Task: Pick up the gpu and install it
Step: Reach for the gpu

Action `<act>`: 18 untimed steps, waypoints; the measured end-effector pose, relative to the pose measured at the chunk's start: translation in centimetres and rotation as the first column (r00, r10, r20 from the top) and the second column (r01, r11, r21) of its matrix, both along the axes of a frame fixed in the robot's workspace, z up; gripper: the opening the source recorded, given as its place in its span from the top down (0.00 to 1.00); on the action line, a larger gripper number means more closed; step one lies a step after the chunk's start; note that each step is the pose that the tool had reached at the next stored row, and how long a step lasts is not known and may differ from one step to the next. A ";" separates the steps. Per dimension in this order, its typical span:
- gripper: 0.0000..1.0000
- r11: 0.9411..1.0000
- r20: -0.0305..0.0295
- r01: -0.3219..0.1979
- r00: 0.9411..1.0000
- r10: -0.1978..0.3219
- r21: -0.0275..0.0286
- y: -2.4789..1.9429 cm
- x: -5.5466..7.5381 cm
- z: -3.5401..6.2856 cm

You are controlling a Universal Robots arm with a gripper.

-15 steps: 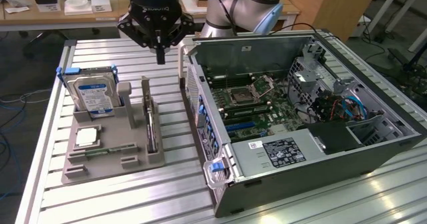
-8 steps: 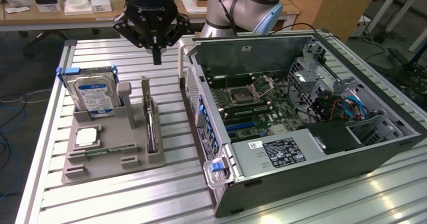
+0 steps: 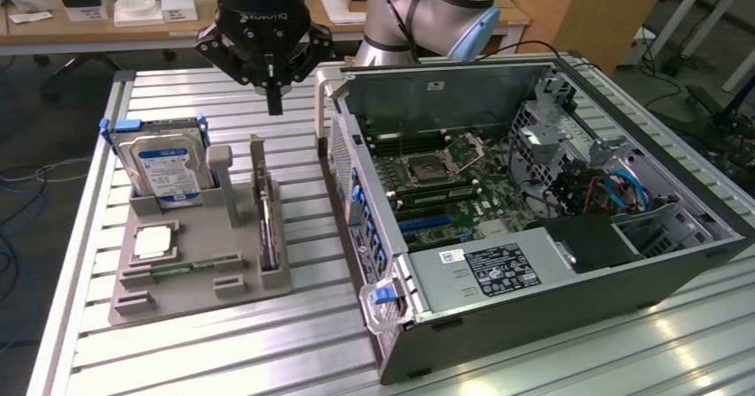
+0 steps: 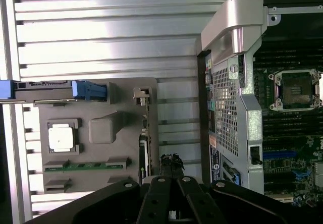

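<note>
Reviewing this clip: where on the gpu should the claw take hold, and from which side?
Take the gpu by its upper long edge, pinching across the flat faces, coming straight down from above. It stands on edge in a slot of the gray holder, so likely only that edge is free.

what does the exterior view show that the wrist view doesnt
Exterior view: the hard drive's blue label, the power supply, blue cables, the arm and a desk behind. Wrist view: a straight-down look at the gpu's thin top edge, with the gripper near it, jaws shut. Both: the grey tray, chip, memory stick, case and socket.
</note>
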State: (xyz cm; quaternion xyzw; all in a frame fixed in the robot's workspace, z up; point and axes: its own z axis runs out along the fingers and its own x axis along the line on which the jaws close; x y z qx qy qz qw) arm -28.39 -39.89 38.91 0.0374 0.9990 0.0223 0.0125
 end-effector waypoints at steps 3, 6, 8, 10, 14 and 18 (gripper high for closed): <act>0.89 1.000 0.000 0.000 1.000 0.000 0.000 0.00 0.0 0.00; 0.89 1.000 0.000 0.000 1.000 0.000 0.000 0.00 0.0 0.00; 0.89 1.000 0.000 0.000 1.000 0.000 0.000 0.00 0.0 0.00; 0.89 1.000 0.000 0.000 1.000 0.000 0.000 0.00 -0.1 0.00; 0.89 1.000 0.000 0.000 1.000 0.000 0.000 0.00 -0.7 0.00; 0.89 1.000 0.000 0.000 1.000 0.000 0.000 0.00 -1.5 0.00</act>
